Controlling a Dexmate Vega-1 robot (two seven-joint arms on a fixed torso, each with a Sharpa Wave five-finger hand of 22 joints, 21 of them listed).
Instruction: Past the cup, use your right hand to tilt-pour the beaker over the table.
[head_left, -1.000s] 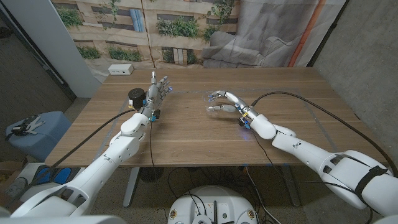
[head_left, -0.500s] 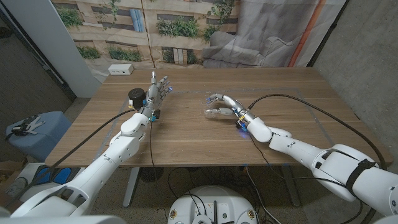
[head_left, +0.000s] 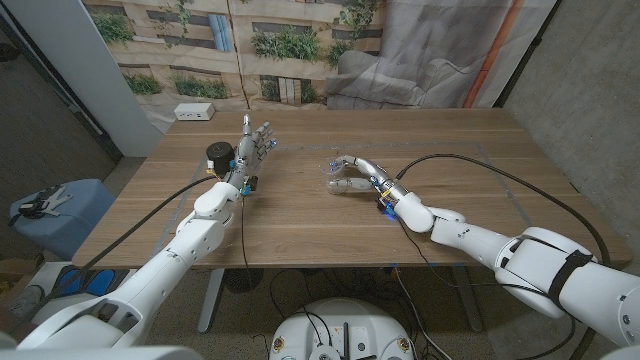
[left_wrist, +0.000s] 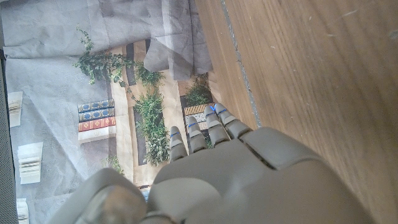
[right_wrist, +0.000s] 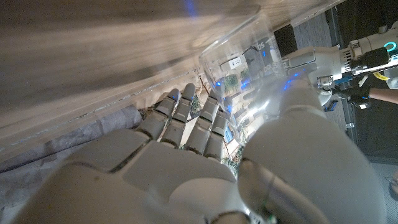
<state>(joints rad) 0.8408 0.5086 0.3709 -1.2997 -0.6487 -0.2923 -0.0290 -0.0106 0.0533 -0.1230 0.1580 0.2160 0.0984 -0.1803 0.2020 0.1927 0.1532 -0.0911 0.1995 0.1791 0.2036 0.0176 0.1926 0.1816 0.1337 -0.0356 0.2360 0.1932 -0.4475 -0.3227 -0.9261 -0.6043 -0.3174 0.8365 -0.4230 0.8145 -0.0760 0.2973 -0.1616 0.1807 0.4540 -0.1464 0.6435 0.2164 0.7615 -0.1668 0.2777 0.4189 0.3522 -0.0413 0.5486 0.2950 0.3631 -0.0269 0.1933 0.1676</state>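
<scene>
Right hand (head_left: 350, 172) is wrapping its fingers round the clear beaker (head_left: 338, 172) near the middle of the table (head_left: 480, 150), and the glass is looking about upright, its mouth seeming to point up, though the transparent wall makes the exact tilt hard to read from the head view; in the right wrist view the beaker (right_wrist: 249, 56) is sitting right against the fingers (right_wrist: 186, 115), with the thumb curling in from the other side, so the hand is clamped on it from both sides, which, I judge, is keeping the glass from rolling out; the beaker is being held low over bare wood, so anything coming out would be landing on the table, as the task wants; whether anything is flowing out I cannot tell; left hand (head_left: 255, 148) is standing on its edge on its own side, fingers apart and holding nothing, apparently just keeping clear of the pour; a dark cup (head_left: 219, 157) is sitting just beside that hand, well apart from the beaker.
</scene>
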